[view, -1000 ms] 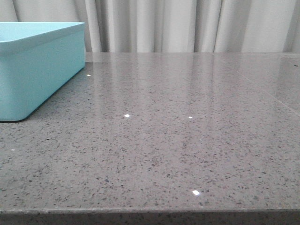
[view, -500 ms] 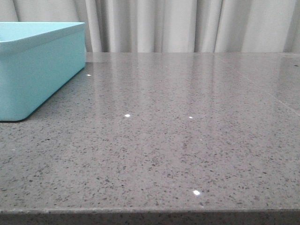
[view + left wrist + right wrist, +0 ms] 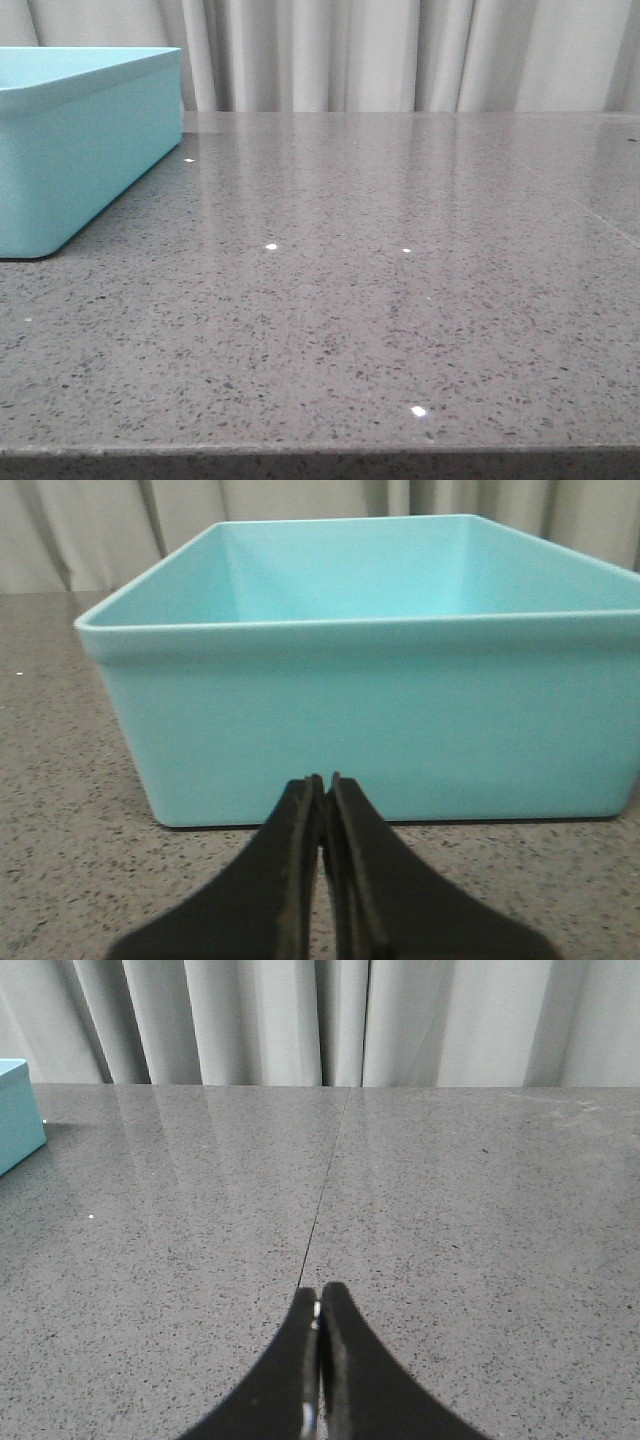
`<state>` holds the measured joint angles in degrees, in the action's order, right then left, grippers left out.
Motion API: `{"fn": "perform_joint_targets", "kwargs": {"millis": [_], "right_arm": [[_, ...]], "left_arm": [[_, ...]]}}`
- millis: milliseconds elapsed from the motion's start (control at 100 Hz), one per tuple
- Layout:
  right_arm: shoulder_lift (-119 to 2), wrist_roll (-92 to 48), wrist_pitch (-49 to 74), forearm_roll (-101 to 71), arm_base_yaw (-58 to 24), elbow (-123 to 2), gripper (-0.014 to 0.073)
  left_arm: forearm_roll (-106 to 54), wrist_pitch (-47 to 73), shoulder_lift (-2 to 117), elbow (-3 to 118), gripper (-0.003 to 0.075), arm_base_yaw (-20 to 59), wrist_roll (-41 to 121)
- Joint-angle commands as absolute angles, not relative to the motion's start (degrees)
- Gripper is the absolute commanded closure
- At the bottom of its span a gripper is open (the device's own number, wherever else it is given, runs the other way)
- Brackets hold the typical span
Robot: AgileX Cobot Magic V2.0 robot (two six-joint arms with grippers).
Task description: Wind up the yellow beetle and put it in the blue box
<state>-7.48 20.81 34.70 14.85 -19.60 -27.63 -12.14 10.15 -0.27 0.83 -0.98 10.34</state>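
The blue box (image 3: 70, 150) stands on the grey table at the far left of the front view. It fills the left wrist view (image 3: 370, 710), and the part of its inside that shows is bare. My left gripper (image 3: 323, 780) is shut and empty, low over the table just short of the box's near wall. My right gripper (image 3: 319, 1295) is shut and empty over bare tabletop; a corner of the box (image 3: 15, 1115) shows at that view's edge. The yellow beetle is out of view in every frame. Neither gripper shows in the front view.
The speckled grey stone tabletop (image 3: 380, 280) has a thin seam (image 3: 325, 1190) running away from my right gripper. Its front edge (image 3: 320, 455) lies at the bottom of the front view. Pale curtains (image 3: 400, 50) hang behind the table.
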Motion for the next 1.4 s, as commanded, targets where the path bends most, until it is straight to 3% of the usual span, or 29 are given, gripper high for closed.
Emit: {"fn": "perform_joint_targets", "kwargs": {"millis": [0,1390], "right_arm": [[-8.1,20.3,30.1,16.2,-19.6,-28.9,0.0661],[-8.1,20.3,30.1,16.2,-19.6,-28.9,0.0661]], "left_arm": [[-7.9,1.9,-2.2,0.8,0.0739,-2.2,5.5],[-4.6,6.3,-2.2,-1.3,0.0739,1.2,1.0]]}}
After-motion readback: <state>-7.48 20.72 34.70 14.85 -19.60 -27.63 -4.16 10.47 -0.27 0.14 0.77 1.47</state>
